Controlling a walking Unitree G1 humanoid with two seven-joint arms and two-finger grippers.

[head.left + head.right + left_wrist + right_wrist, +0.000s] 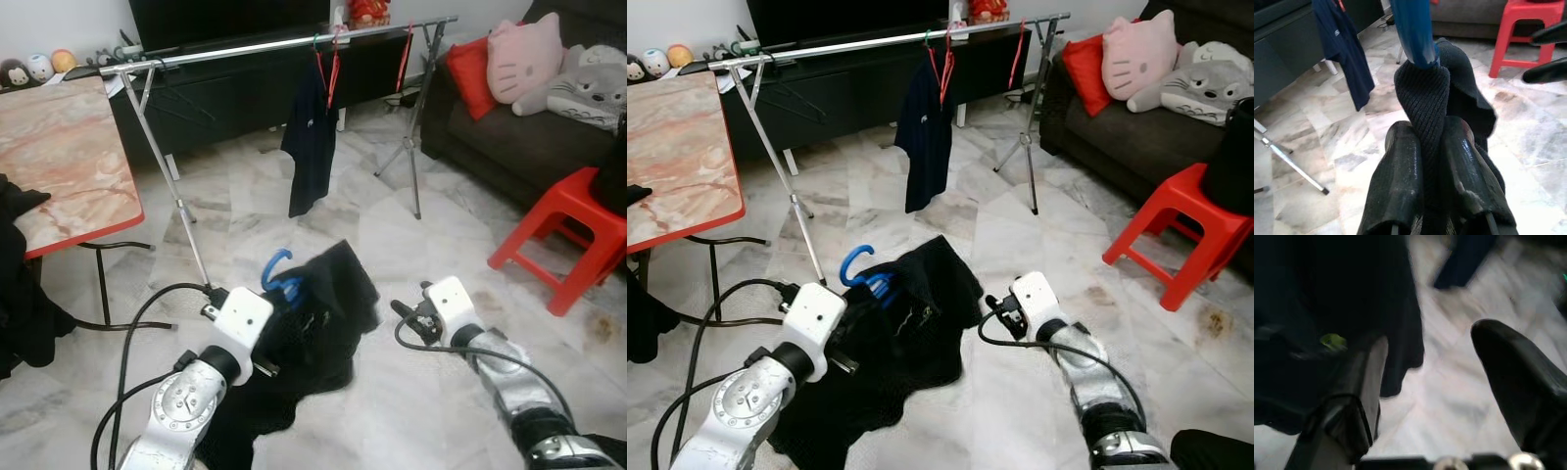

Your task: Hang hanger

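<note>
My left gripper (1427,134) is shut on the black ribbed fabric of a garment (328,304), just below the neck of a blue hanger (278,272). The hanger's hook sticks up above the cloth, and the garment droops low over the floor. My right gripper (404,311) is open with nothing between its fingers (1508,362), just right of the garment. Ahead stands a silver clothes rack (245,47). A navy shirt (312,137) hangs from it on a red hanger, with another red hanger (404,54) further right.
A marble-topped table (59,147) with a red edge stands at left. A red stool (568,225) and a dark sofa (509,127) with cushions are at right. A black TV cabinet (245,88) sits behind the rack. Marble floor lies between.
</note>
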